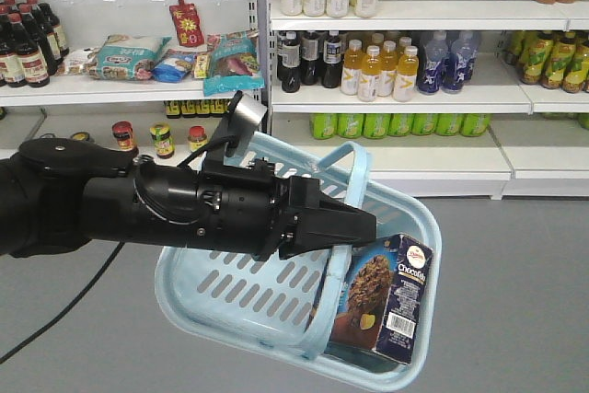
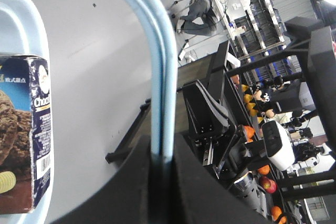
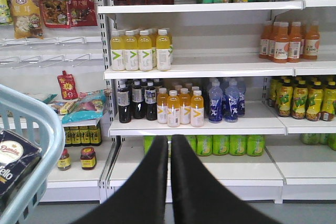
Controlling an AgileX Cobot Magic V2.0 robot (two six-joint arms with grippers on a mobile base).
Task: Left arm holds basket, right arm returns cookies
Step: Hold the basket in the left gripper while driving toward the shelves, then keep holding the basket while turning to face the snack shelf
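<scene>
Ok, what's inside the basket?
One cookies carton, standing against one end wall of the basket. The left gripper and the handle it clamps cover part of the inside, so anything else there cannot be seen.

**Left arm level and clamped, right fingers pressed together**

In the front view we see our left arm (image 1: 138, 204) reaching in level from the left, with its camera block (image 1: 247, 113) sticking up above the wrist. The left gripper (image 1: 363, 225) tapers to the right. In the left wrist view its fingers (image 2: 199, 192) are closed on the loop handle of the basket (image 2: 164, 66). Our right gripper (image 3: 169, 139) points forward, its fingers (image 3: 149, 182) meeting at the tips with nothing between them.
</scene>
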